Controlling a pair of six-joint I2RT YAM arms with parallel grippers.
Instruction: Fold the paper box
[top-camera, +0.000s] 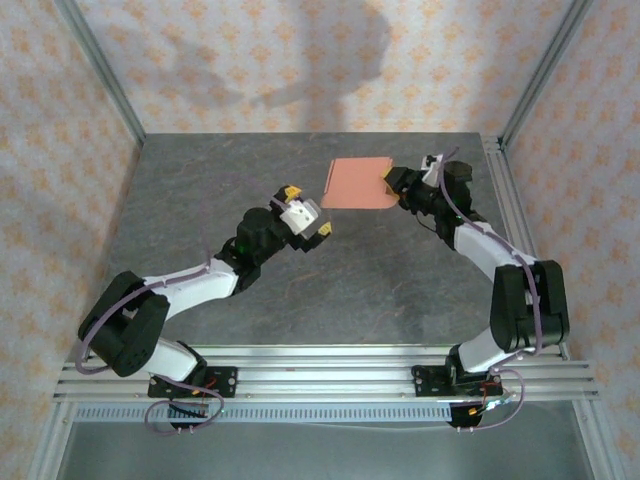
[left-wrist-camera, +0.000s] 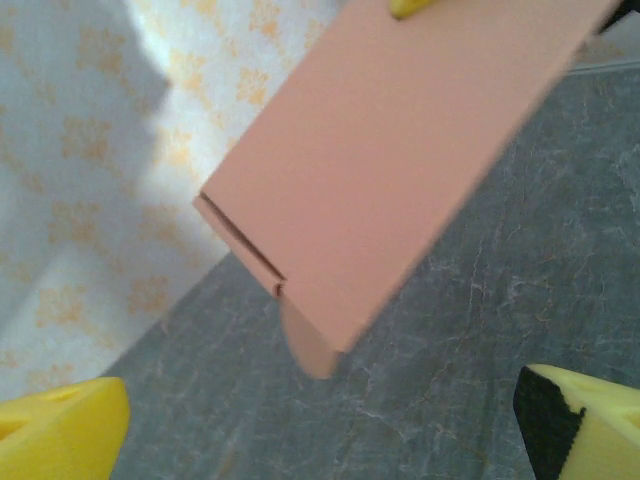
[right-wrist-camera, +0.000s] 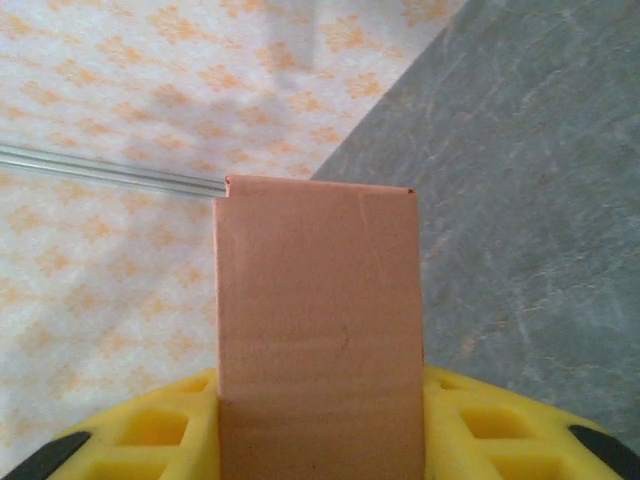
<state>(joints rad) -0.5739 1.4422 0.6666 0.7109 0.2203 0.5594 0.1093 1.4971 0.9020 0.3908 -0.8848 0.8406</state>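
The yellow fingers (right-wrist-camera: 150, 435) of my right gripper (top-camera: 392, 178) are closed on one edge of the paper box (right-wrist-camera: 320, 300), a flat salmon-orange card piece. I hold it lifted over the far part of the grey table (top-camera: 300, 290). My left gripper (top-camera: 308, 209) stands wide open and holds nothing, near the box's left corner but apart from it.

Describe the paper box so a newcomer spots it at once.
Over the far side of the grey table, find the right gripper. The paper box is the flat salmon-orange card clamped there by one edge, the only orange thing among black-and-white arms.
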